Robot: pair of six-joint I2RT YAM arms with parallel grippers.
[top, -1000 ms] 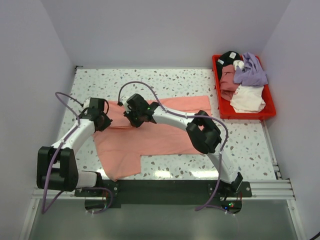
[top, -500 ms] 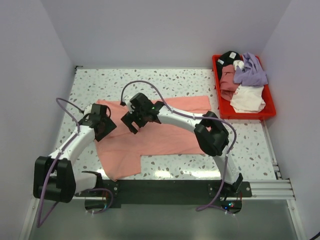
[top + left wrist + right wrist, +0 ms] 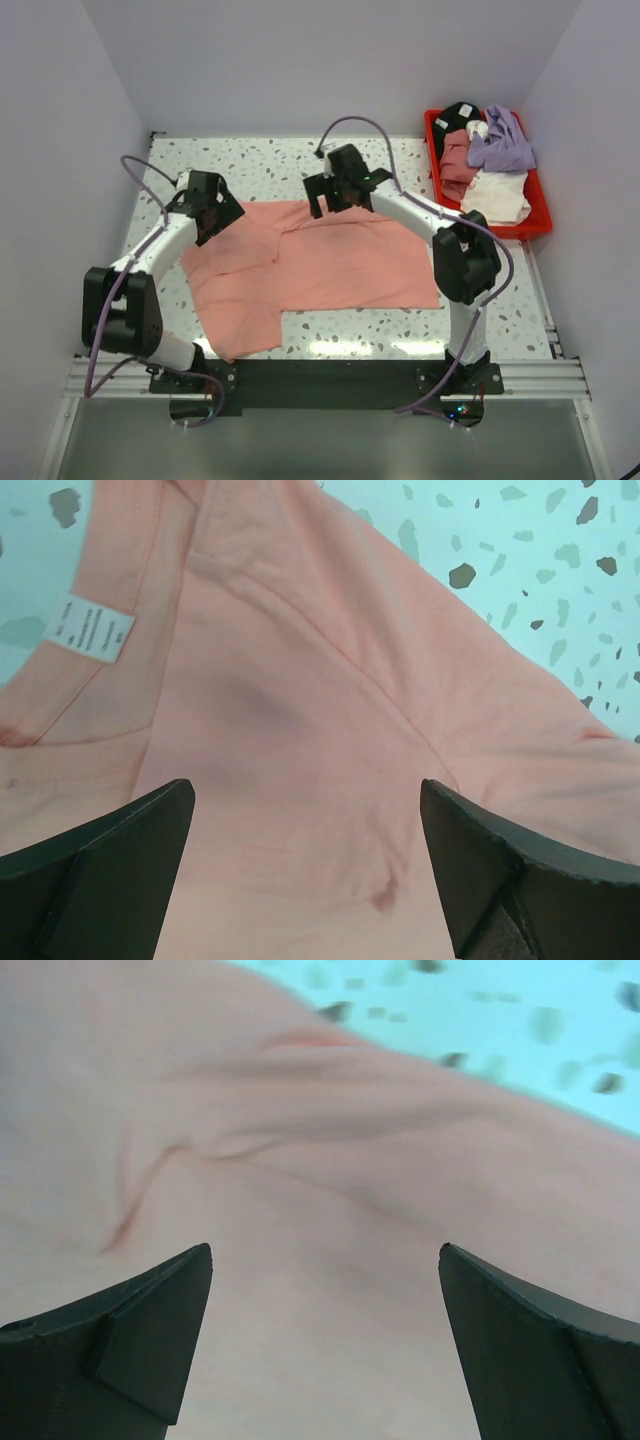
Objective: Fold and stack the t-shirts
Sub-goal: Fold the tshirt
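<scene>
A salmon-pink t-shirt lies spread on the speckled table, one sleeve reaching toward the near edge. My left gripper hovers open over its far left corner. In the left wrist view the t-shirt shows its collar and a white label, and nothing sits between the wide-apart fingers of the left gripper. My right gripper stands open over the shirt's far edge. In the right wrist view only wrinkled pink t-shirt cloth lies under the open right gripper.
A red tray at the back right holds a heap of other shirts: purple, white, dusty pink and black. Walls close in the table on the left, back and right.
Both grippers opened and let go of the pink shirt. Both arms swung toward the back, the right one also to the right. The shirt now lies spread wider.
</scene>
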